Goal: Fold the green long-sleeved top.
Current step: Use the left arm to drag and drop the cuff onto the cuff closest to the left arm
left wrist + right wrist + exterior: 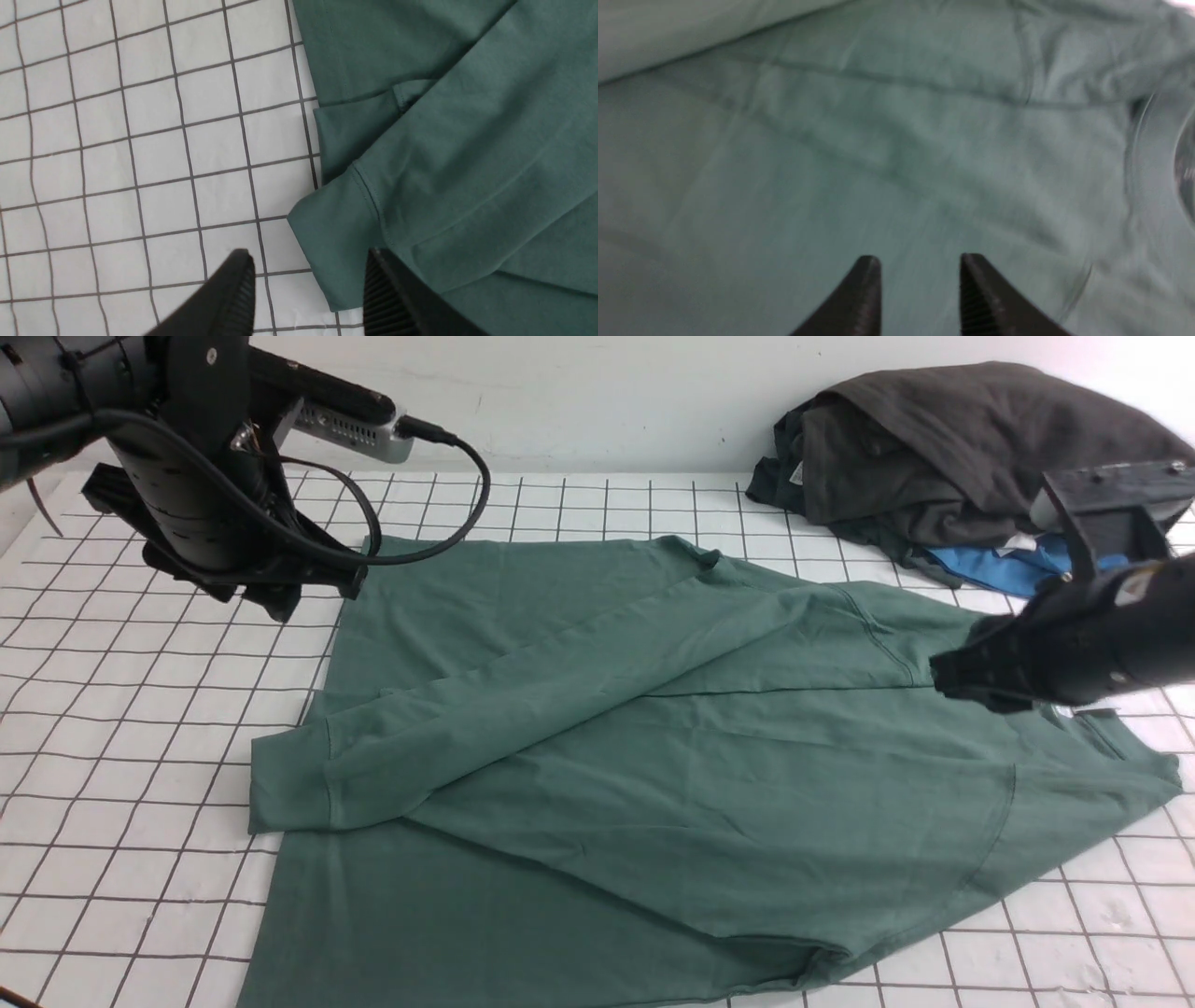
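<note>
Left pincer (308, 261) spread over the left cuff (327, 242), right pincer (920, 263) spread above the right side of the green long-sleeved top (653, 756), flat on the counter (140, 728), sleeve folded across. Next, likely: grip and fold the body.

Work surface: white table cover with a dark square grid (140, 728), slightly wrinkled. Behind it: plain white wall (607, 392). Far right corner: crumpled dark charcoal garment pile (952, 439) over bright blue fabric (990, 569). Lighting even, shadows soft.
</note>
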You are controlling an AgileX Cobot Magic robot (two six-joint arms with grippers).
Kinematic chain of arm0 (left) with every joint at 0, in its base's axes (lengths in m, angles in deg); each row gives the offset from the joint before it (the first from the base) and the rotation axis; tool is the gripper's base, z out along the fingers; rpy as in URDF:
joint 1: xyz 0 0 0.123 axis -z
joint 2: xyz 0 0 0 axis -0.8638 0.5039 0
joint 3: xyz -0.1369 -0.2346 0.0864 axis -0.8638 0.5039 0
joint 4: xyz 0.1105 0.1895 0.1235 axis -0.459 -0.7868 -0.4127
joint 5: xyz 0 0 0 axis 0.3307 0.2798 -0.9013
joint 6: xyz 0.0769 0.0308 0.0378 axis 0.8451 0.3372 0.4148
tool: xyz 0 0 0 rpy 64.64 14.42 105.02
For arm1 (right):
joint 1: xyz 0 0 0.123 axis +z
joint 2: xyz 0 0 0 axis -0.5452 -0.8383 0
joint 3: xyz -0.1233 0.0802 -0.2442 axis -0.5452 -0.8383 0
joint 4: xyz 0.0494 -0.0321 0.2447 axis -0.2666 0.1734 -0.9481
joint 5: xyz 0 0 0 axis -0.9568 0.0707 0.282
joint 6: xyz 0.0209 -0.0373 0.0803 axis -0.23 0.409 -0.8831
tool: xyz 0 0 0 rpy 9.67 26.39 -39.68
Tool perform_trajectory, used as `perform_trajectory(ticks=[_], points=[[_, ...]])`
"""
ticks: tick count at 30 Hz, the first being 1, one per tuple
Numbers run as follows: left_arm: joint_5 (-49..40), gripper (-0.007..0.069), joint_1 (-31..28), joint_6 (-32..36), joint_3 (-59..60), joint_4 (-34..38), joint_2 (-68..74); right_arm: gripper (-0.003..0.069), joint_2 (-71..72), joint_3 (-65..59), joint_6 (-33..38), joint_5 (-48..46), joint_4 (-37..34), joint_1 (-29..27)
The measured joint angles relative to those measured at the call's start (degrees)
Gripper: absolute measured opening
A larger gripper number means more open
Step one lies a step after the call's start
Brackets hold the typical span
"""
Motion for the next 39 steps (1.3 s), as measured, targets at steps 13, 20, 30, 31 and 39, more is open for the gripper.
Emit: perform_trajectory(ticks=[13,20,30,31,39], points=[[0.0,0.0301,-2.9,0.4,0.2,0.2,6.5,0.0389,-37.2,37.3,-9.7,-11.9,16.7,-0.1],[0.0,0.0301,-2.9,0.4,0.2,0.2,6.5,0.0205,-44.6,49.5,-8.4,-23.0,16.7,-0.1],[0.1,0.0301,-4.6,0.9,0.2,0.2,6.5,-0.0006,-45.5,57.7,-1.6,-32.8,16.3,-2.6],[0.1,0.0301,-4.6,0.9,0.2,0.2,6.5,-0.0006,-45.5,58.0,-1.6,-33.3,16.2,-2.8],[0.2,0.0301,-6.4,0.9,0.2,0.3,8.6,-0.0006,-45.5,61.7,1.4,-35.6,12.9,-9.1]])
